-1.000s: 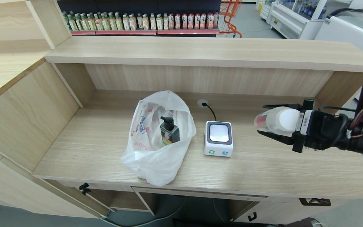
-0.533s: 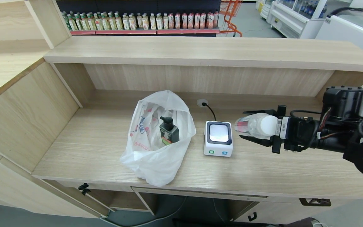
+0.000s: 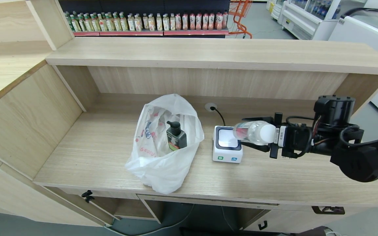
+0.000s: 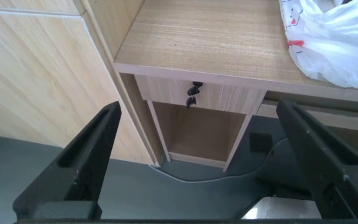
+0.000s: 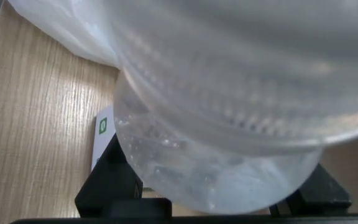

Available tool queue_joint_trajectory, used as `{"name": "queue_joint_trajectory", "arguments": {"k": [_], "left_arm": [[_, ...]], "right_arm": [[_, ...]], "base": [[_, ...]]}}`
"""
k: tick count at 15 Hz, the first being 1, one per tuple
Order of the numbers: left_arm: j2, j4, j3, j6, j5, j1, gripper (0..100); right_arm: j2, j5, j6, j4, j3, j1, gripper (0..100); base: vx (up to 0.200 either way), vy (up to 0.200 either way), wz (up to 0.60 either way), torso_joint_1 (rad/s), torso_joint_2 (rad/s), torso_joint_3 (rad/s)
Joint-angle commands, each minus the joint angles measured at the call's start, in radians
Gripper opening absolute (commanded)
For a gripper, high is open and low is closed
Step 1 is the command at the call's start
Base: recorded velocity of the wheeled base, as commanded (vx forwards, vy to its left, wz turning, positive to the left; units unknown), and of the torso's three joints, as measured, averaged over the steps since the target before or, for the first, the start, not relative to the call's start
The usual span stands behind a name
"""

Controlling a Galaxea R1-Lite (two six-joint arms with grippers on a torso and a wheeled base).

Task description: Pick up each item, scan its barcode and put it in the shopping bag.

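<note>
Well to the left of the barcode scanner (image 3: 227,154), beyond the bag and low before the counter (image 3: 274,177) front, the left gripper (image 4: 197,168) hangs with its fingers wide apart and nothing between them, probably parked out of the way while the other arm works. Just left of the scanner the white shopping bag (image 3: 172,167) stands slumped with its mouth open upward, ready to be loaded, and a dark pump bottle (image 3: 176,137) stands upright inside it. The scanner sits with its glass window facing up, so an item has to be passed over it label down. At its right edge a clear water bottle (image 3: 253,132) is held on its side above the counter, its far end over the window. The right gripper (image 3: 256,132) has its fingers clamped on the bottle from either side, cap toward the wrist. That hold looks meant to present the label to the window. A second ago the bottle was well right of the scanner, and the arm has carried it steadily leftward since. The bag, pump bottle and scanner have not shifted.
</note>
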Motion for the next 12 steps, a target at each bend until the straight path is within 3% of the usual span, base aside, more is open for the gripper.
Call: {"name": "queue_joint_trajectory", "arguments": {"k": [1, 12], "left_arm": [[0.000, 0.000, 0.000, -0.001, 0.000, 0.000, 100], [0.000, 0.000, 0.000, -0.007, 0.000, 0.000, 100]], "right_arm": [[0.058, 0.025, 0.001, -0.035, -0.005, -0.004, 0], [0.222, 0.137, 0.008, -0.075, -0.155, -0.002, 0]], "base": [[0.000, 0.000, 0.00, 0.000, 0.00, 0.000], [0.000, 0.000, 0.00, 0.000, 0.00, 0.000]]}}
